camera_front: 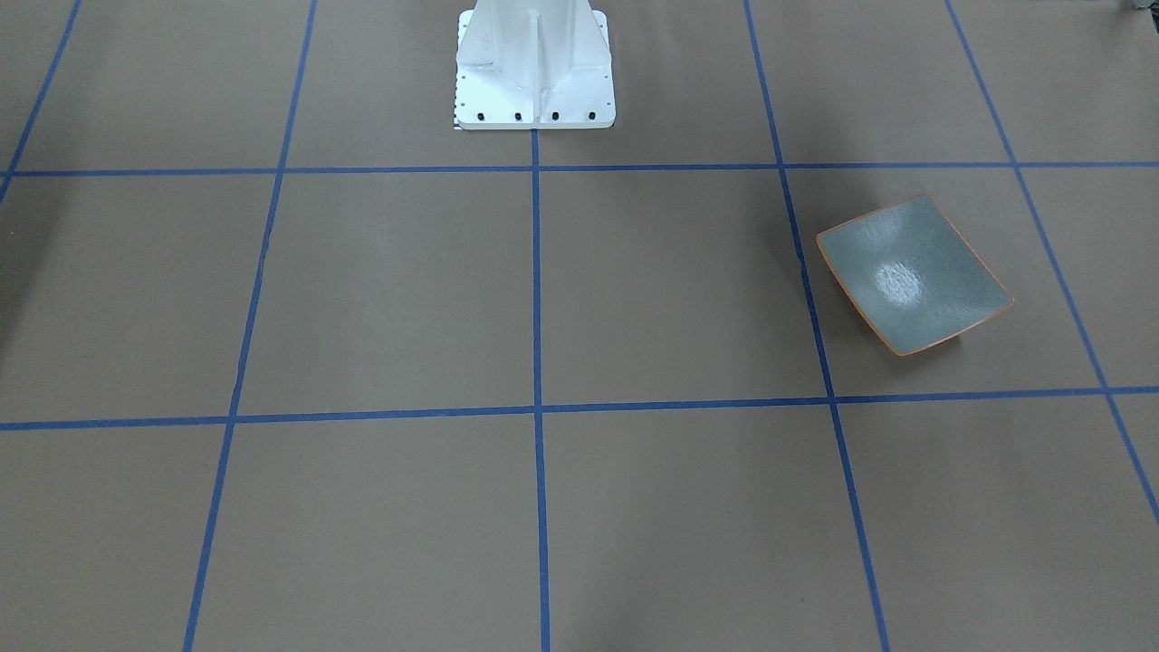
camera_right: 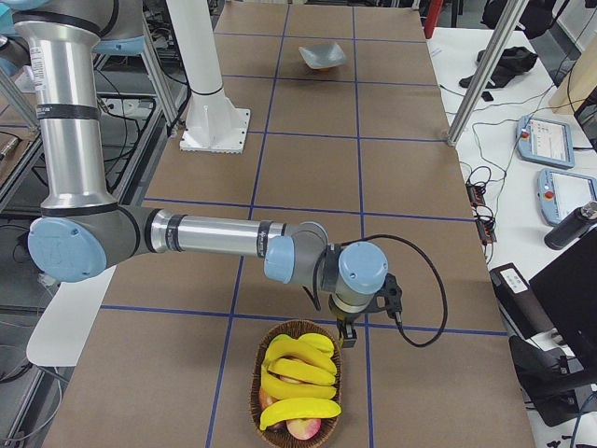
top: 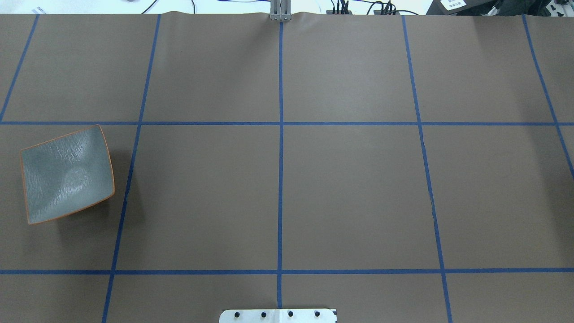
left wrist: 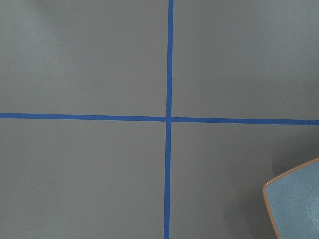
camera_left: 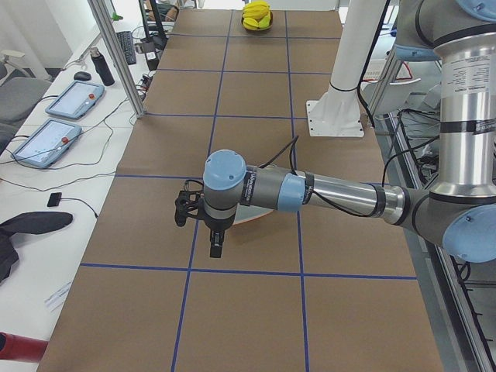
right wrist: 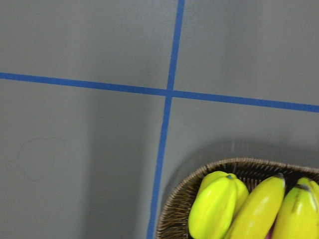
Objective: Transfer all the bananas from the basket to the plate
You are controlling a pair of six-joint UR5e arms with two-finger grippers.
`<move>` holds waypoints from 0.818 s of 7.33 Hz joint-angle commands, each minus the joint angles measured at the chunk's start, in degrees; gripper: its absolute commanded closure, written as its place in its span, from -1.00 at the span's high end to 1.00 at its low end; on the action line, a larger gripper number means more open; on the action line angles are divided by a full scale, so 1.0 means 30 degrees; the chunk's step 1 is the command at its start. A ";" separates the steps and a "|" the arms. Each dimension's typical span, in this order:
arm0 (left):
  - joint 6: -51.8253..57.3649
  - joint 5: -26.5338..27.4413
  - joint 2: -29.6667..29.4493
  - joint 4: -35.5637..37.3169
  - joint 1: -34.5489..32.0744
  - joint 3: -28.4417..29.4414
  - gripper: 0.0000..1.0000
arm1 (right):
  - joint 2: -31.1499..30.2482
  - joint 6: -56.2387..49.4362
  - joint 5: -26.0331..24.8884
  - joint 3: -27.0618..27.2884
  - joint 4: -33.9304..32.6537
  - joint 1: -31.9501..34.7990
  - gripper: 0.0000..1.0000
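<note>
Bananas (camera_right: 298, 378) all in wicker basket (right wrist: 175, 206) — plate (camera_front: 913, 274), well apart from basket, empty. Right gripper (camera_right: 347, 333) hangs beside basket rim, likely staged to pick; left gripper (camera_left: 215, 246) far from it. Fingers' opening on both: cannot tell.

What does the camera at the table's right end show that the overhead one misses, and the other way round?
Only the right-end view: the basket heaped with yellow bananas, the right arm ending near the basket's rim, and the operators' tablets beside the table.
Only the overhead view: nothing new, just a closer look into the plate, which is bare.
Both: the plate, the brown table with its blue tape lines, and the robot's white base.
</note>
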 commanded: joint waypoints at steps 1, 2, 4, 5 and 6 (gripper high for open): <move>0.0000 0.0000 -0.0004 0.0008 0.0003 0.0005 0.99 | 0.1147 -0.1514 -0.0639 -0.2572 0.0017 0.0717 0.97; 0.0000 0.0000 -0.0004 0.0008 0.0003 0.0005 0.99 | 0.0973 -0.1774 -0.0877 -0.3096 0.0017 0.0978 0.96; 0.0029 0.0029 -0.0004 0.0008 0.0003 0.0005 0.99 | 0.0360 -0.3030 -0.0821 -0.4240 -0.0013 0.2059 0.93; 0.0029 0.0029 -0.0004 0.0008 0.0003 -0.0024 0.99 | 0.0095 -0.3965 -0.0850 -0.4737 -0.0013 0.2616 0.93; 0.0029 0.0029 -0.0004 0.0008 0.0003 -0.0024 0.99 | -0.0256 -0.4496 -0.0850 -0.5032 -0.0013 0.3027 0.93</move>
